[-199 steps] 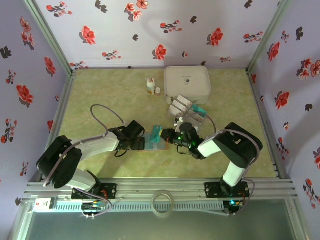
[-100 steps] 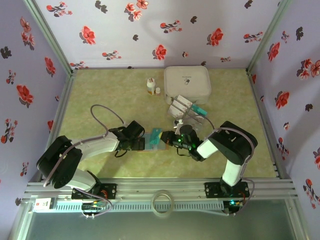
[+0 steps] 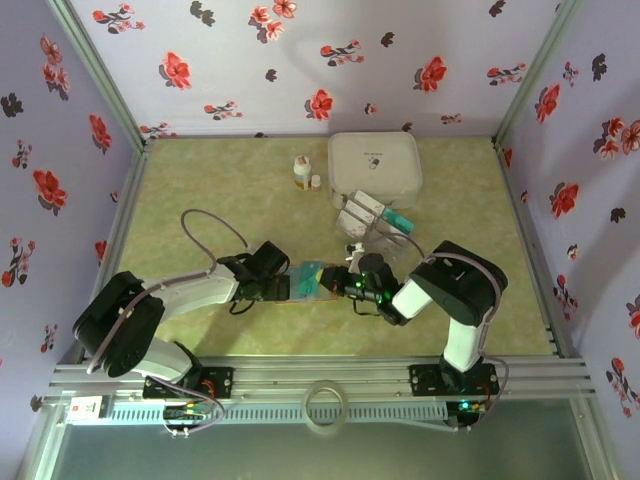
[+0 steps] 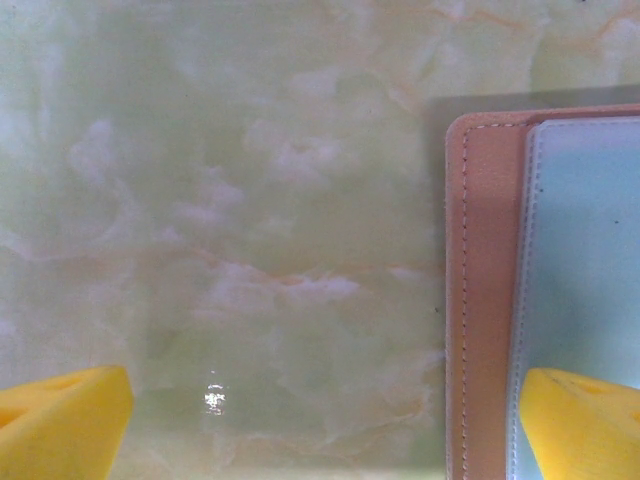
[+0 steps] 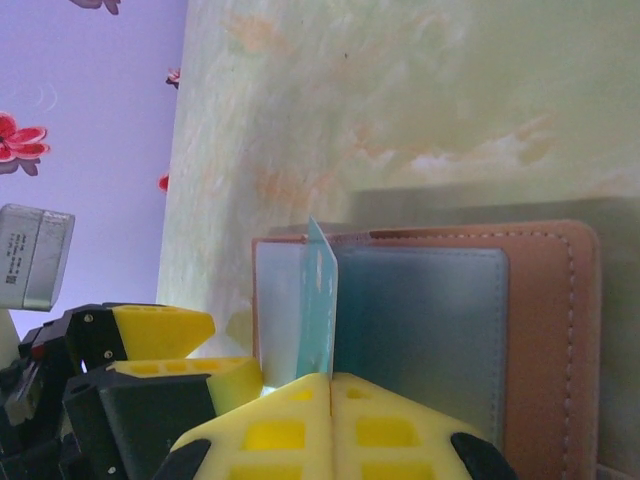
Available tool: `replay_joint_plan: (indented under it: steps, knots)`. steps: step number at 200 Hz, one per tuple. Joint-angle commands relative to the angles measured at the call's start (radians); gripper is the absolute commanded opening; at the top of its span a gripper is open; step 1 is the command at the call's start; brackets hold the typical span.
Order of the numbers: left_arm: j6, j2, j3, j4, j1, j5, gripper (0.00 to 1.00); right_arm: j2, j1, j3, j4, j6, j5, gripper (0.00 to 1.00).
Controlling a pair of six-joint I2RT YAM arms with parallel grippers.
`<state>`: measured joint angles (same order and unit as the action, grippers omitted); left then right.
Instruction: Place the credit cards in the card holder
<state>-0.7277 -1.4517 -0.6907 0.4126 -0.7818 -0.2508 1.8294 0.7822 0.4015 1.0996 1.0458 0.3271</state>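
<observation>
over card holder (image 5: 545, 340), right fingers (image 5: 262, 432) pinch teal card (image 5: 320, 300)

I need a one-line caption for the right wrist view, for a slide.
Right gripper, shut on a teal credit card seen edge-on, over the open brown card holder on the green marbled table.

One brown card holder (image 5: 540, 340) lies at frame centre, with one teal card (image 5: 322, 300) on edge over it. Several loose cards (image 3: 360, 212) overlap right of centre, their number unclear. Upper centre: two small bottles (image 3: 301, 172) and one white box (image 3: 375, 165).
</observation>
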Motion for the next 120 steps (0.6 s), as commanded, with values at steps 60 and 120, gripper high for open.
replay_joint_plan:
  steps: [60,120]
  knots:
    - [-0.014,0.001,0.021,0.032,-0.005,-0.030,1.00,0.026,0.014,-0.040,0.015,0.000,0.028,0.00]
    - [-0.014,0.001,0.023,0.029,-0.006,-0.029,1.00,0.052,0.013,-0.009,-0.017,-0.006,0.065,0.00]
